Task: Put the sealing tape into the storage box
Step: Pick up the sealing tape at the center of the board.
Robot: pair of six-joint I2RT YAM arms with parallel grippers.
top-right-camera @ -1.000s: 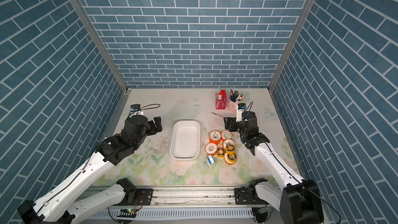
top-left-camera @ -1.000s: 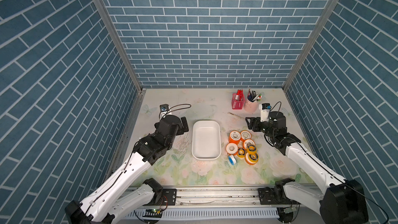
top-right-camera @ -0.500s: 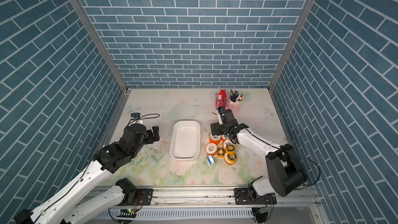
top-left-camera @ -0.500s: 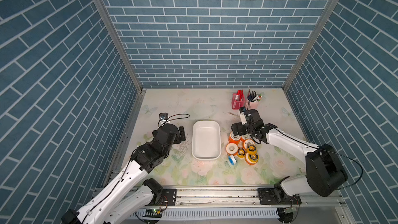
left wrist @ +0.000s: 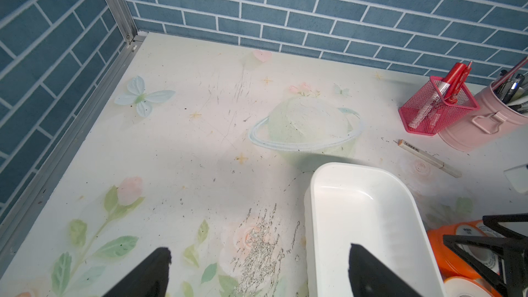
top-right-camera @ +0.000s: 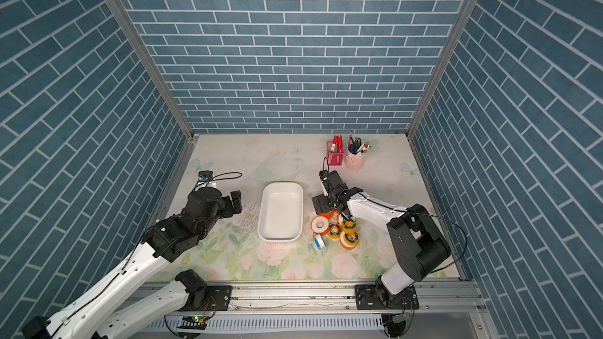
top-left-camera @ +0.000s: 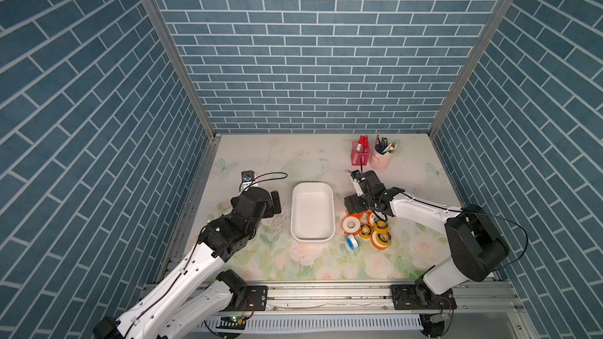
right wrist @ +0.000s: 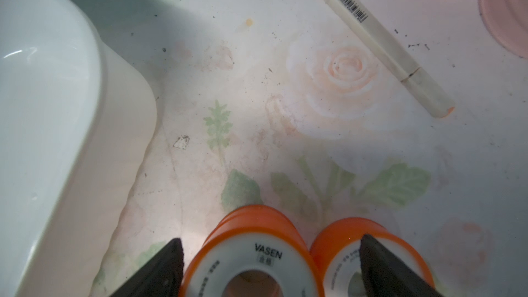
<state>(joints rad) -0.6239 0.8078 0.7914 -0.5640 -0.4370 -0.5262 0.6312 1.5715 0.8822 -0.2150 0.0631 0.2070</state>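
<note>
The sealing tape [top-left-camera: 367, 228] is clustered on the bench [top-left-camera: 261, 158] just beside the empty storage box [top-left-camera: 312, 211]; none is inside yet. The right fingers [right wrist: 160, 270], no longer beside the pink pen cup [top-left-camera: 381, 161], are now spread wide around an orange spool [right wrist: 251, 255], apparently untouched. A first grasp is judged imminent. The left fingers [left wrist: 148, 275] are held wide open and empty across the box.
</note>
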